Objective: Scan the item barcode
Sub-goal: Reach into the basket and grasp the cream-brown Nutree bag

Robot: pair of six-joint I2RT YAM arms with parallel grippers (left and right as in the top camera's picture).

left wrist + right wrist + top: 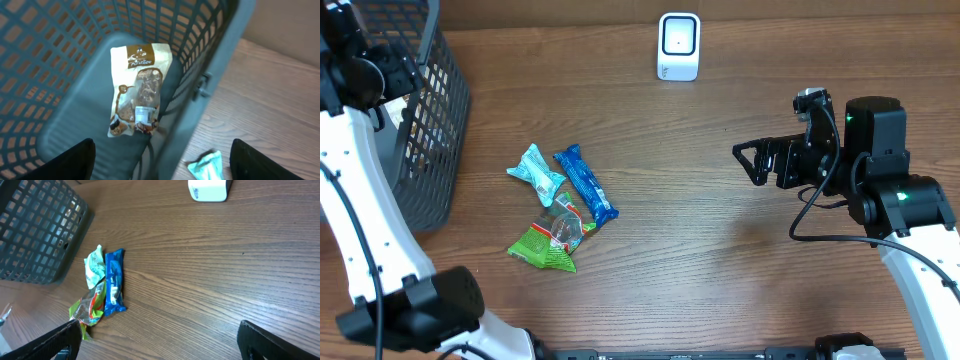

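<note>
Left claw (166,162) agape, pouch (137,85) label illegible

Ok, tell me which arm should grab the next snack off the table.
Probably right: the right gripper is open, only bare table between it and the snacks. The left gripper hangs over the basket.

You have a matt wood-grain bench (700,250), a dull grey plastic basket (430,130) and a glossy, probably foil, blue wrapper (585,185).
</note>
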